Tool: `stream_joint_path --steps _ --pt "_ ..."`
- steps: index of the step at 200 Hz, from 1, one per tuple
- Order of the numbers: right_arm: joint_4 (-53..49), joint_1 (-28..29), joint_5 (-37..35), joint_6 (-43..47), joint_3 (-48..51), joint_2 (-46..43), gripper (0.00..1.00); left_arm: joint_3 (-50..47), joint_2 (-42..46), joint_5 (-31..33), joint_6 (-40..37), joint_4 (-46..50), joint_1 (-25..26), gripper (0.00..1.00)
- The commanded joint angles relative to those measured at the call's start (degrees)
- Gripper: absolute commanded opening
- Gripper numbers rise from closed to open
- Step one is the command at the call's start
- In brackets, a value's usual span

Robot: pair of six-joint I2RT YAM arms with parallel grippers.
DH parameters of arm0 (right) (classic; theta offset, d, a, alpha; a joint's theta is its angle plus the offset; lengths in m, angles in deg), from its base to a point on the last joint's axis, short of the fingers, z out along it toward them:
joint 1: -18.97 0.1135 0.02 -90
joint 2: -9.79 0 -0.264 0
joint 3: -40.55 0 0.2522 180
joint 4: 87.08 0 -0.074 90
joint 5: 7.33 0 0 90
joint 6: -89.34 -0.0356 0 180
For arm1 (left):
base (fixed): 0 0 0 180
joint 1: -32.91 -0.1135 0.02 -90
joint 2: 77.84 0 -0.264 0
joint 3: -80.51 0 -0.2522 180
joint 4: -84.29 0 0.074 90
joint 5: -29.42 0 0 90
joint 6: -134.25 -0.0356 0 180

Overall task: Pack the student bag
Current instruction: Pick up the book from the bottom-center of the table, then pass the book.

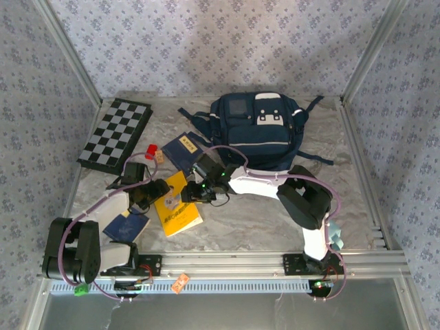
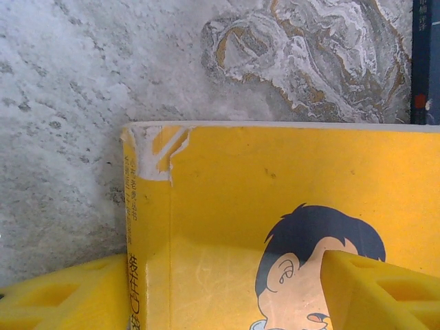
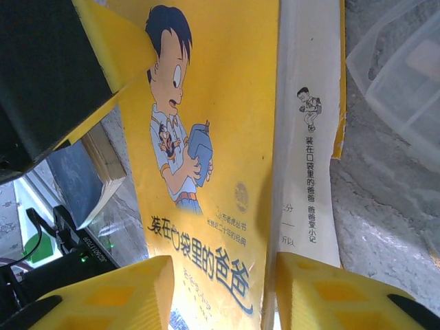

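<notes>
Lying beyond both jaws, apart: student bag (image 1: 258,130); jaws at yellow book (image 1: 177,206).

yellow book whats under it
The yellow book lies on the marbled table, which shows around its edges. Whatever is beneath its middle is covered by the book itself.

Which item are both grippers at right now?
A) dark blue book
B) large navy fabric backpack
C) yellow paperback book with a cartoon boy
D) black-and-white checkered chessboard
C: the yellow paperback book with a cartoon boy shows between the fingers of the left gripper and the right gripper in the wrist views.
</notes>
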Motion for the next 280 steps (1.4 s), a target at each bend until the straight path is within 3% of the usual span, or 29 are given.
stream_joint_path --steps 1,110,176,226,280 --pt "4.0 0.6 2.1 -0.9 0.6 -0.4 0.40 -0.5 -0.5 -2.0 0.7 -0.9 1.4 0.71" --pt "-0.8 2.7 -3.4 3.4 -2.7 -2.8 0.00 0.9 2.7 0.5 0.6 2.2 1.5 0.73" --pt "-1.5 2.4 -5.5 3.4 -1.7 -11.4 0.00 7.6 10.8 0.2 -1.7 10.7 -0.2 0.85" --pt "-1.3 -0.5 -4.1 2.0 1.4 -21.8 0.00 15.5 15.8 -11.7 -3.8 13.3 -3.6 0.96" --pt "0.1 -7.6 -0.6 0.4 6.4 -32.3 0.00 17.0 16.4 -30.1 6.1 1.8 -3.6 0.96"
